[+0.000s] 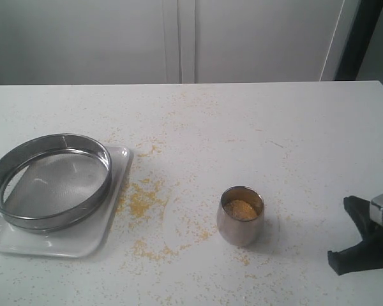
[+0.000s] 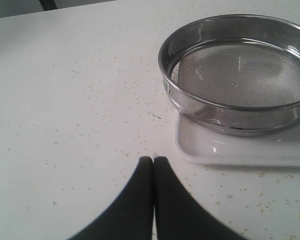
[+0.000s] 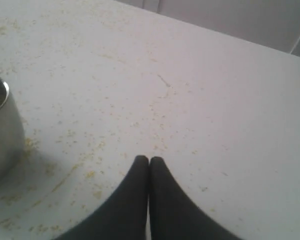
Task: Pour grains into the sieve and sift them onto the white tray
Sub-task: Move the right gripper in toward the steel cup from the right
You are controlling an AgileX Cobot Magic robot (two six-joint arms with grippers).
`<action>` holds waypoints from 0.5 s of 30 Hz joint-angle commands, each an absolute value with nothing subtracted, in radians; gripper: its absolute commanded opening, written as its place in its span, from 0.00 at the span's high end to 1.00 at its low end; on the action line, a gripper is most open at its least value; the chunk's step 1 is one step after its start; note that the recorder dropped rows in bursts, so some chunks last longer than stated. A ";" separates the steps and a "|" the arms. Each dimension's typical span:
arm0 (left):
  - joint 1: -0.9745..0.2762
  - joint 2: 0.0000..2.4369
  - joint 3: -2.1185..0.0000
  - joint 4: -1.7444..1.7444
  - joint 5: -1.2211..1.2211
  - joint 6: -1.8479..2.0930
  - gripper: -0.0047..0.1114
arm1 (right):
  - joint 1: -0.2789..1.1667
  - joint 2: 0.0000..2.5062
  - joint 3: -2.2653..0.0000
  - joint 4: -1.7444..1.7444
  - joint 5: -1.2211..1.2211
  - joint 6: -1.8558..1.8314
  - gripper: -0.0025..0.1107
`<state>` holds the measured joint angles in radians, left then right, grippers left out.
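The sieve [image 1: 54,182], a wide steel ring with grey mesh, rests on the white tray [image 1: 83,239] at the left; its mesh looks bare. In a small steel cup [image 1: 240,220] right of centre lie the yellow-beige grains [image 1: 240,209]. My right gripper [image 1: 357,236] sits at the right edge of the exterior view, apart from the cup. Its fingers are shut and hold nothing [image 3: 149,159], with the cup [image 3: 2,130] off to one side. My left gripper [image 2: 153,159] is shut and holds nothing, a short way from the tray [image 2: 215,150] and sieve [image 2: 240,75].
Thin yellow specks [image 1: 140,201] are strewn over the white tabletop, thickest between the tray and the cup. White cabinet doors [image 1: 179,38] stand behind the table's far edge.
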<state>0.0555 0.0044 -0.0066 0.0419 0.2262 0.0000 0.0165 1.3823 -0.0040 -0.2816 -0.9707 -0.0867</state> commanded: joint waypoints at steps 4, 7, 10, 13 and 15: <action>0.057 0.000 0.000 0.032 0.226 0.000 0.96 | 0.011 1.602 -0.030 -0.565 -1.107 -0.118 0.98; 0.057 0.000 0.000 0.032 0.226 0.000 0.96 | 0.011 1.670 -0.056 -0.692 -1.157 -0.111 0.98; 0.057 0.000 0.000 0.032 0.226 0.000 0.96 | 0.011 1.726 -0.073 -0.766 -1.221 -0.100 0.98; 0.057 0.000 0.000 0.032 0.226 0.000 0.96 | 0.011 1.758 -0.081 -0.768 -1.221 -0.100 0.98; 0.057 0.000 0.000 0.032 0.226 0.000 0.96 | 0.011 1.773 -0.081 -0.768 -1.221 -0.100 0.98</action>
